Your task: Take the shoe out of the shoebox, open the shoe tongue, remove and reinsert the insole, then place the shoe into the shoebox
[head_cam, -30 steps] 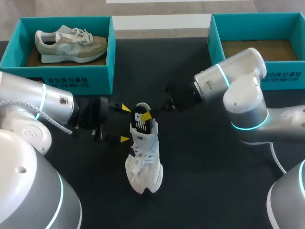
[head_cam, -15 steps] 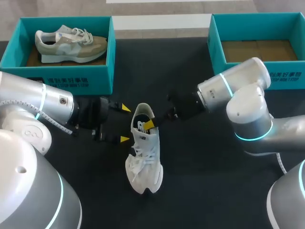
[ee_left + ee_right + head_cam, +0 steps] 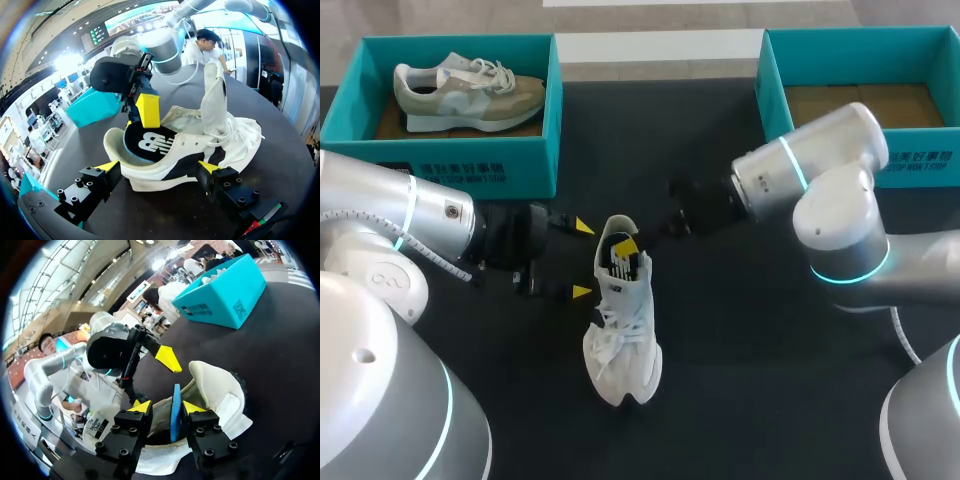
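Black insole (image 3: 619, 262) now steeper in white shoe (image 3: 621, 345), right claw (image 3: 172, 408) part open around it, left claw (image 3: 583, 260) apart.

Exhibition hall; high ceiling (image 3: 75, 275), screens (image 3: 145, 17).

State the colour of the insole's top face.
The insole is black with white print; left wrist view.

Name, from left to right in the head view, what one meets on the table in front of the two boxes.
left arm → white shoe → right arm
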You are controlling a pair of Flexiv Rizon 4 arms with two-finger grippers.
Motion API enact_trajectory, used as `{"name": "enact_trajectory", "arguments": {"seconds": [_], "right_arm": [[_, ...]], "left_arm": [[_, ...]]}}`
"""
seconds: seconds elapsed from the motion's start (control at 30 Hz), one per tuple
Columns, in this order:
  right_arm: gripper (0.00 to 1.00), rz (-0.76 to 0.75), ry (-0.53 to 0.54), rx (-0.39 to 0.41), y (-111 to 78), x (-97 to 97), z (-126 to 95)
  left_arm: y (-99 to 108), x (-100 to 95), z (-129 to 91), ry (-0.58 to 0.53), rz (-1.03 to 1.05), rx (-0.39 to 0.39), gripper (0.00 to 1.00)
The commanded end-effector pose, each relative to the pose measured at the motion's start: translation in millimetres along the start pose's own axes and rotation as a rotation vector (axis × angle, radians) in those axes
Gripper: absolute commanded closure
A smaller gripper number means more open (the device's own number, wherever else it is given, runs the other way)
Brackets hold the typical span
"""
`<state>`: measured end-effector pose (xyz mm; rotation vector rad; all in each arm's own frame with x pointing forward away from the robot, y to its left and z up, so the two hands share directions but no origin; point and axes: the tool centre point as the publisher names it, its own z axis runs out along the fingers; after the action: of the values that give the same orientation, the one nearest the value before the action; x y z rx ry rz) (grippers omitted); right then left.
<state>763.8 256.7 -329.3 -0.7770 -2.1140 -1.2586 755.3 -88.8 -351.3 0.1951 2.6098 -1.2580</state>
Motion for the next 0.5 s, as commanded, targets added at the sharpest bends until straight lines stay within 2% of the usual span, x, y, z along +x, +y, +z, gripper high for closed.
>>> {"name": "enact_trajectory", "arguments": {"seconds": [0.03, 0.1, 0.17, 0.23, 0.27, 0.5], "right_arm": [[0.62, -0.013, 0.008, 0.008, 11.7, 1.4, 4.6], [0.65, -0.017, 0.010, 0.015, 14.3, 1.5, 8.1], [0.75, -0.018, 0.012, 0.017, 15.2, 0.6, 11.3], [0.89, -0.017, 0.016, 0.020, 14.9, -0.8, 13.8], [1.00, -0.017, 0.018, 0.021, 14.8, -1.7, 15.0], [1.00, -0.031, 0.058, 0.015, 16.1, -8.1, 21.5]], "left_arm": [[-0.1, -0.5, 0.9, 0.002, 0.000, -0.003, 0.00], [-0.1, -0.5, 0.9, 0.002, 0.000, -0.003, 0.00], [-0.1, -0.5, 0.9, 0.002, 0.000, -0.003, 0.00], [-0.1, -0.5, 0.9, 0.002, 0.000, -0.003, 0.00], [-0.1, -0.5, 0.9, 0.002, 0.000, -0.003, 0.00], [-0.1, -0.5, 0.9, 0.002, 0.000, -0.003, 0.00]]}}
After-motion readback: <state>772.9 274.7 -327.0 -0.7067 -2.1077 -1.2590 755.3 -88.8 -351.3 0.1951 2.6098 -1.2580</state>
